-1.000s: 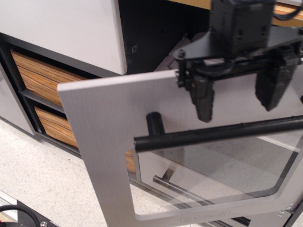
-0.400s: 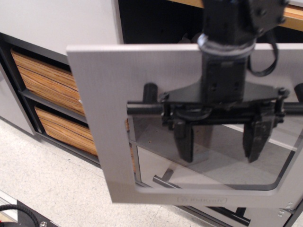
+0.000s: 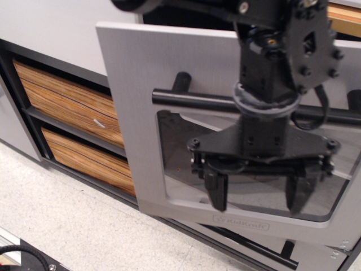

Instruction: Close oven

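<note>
The oven's brushed-grey door (image 3: 132, 124) stands nearly upright, its top edge close to the dark cavity (image 3: 186, 14) above. Its clear window (image 3: 180, 152) and black bar handle (image 3: 194, 100) face me. My gripper (image 3: 258, 196) hangs in front of the lower part of the window, below the handle, fingers pointing down. The two black fingers (image 3: 216, 191) are spread apart with nothing between them. The ribbed tray is hidden behind the door.
Two striped wood-grain drawers (image 3: 62, 99) sit left of the oven in a dark frame. A white panel (image 3: 62, 28) is above them. A speckled light floor (image 3: 62, 220) runs along the bottom left. A black cable (image 3: 22, 257) lies at the bottom left corner.
The door has swung up from a tilted half-open position to nearly upright. My gripper has moved down from above the handle to below it, in front of the window.
</note>
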`<state>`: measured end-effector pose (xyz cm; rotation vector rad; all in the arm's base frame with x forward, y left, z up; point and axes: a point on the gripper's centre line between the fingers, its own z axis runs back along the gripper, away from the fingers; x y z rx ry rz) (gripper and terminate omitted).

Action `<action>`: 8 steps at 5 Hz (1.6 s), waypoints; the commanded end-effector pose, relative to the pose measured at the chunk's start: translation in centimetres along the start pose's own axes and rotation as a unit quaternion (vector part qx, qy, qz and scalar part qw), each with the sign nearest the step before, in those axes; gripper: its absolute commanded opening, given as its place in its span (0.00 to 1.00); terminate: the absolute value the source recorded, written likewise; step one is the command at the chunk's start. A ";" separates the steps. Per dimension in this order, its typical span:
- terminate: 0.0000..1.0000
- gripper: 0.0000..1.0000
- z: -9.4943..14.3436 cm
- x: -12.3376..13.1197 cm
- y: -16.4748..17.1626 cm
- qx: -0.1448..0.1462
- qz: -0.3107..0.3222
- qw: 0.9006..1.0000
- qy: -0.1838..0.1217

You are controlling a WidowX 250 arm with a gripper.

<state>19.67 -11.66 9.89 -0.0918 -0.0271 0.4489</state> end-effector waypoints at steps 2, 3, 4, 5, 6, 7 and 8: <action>0.00 1.00 -1.6 6.8 -0.6 0.001 0.049 0.997 -0.056; 0.00 1.00 -1.7 7.7 -0.7 0.002 0.057 0.997 -0.060; 0.00 1.00 -1.6 8.2 -0.7 0.004 0.058 0.996 -0.060; 0.00 1.00 -1.0 8.1 -0.2 -0.002 0.063 0.996 -0.062; 0.00 1.00 -1.0 8.1 -0.2 -0.002 0.063 0.996 -0.062; 0.00 1.00 -1.0 8.1 -0.2 -0.002 0.063 0.996 -0.062; 1.00 1.00 -1.0 8.1 -0.2 -0.002 0.063 0.996 -0.062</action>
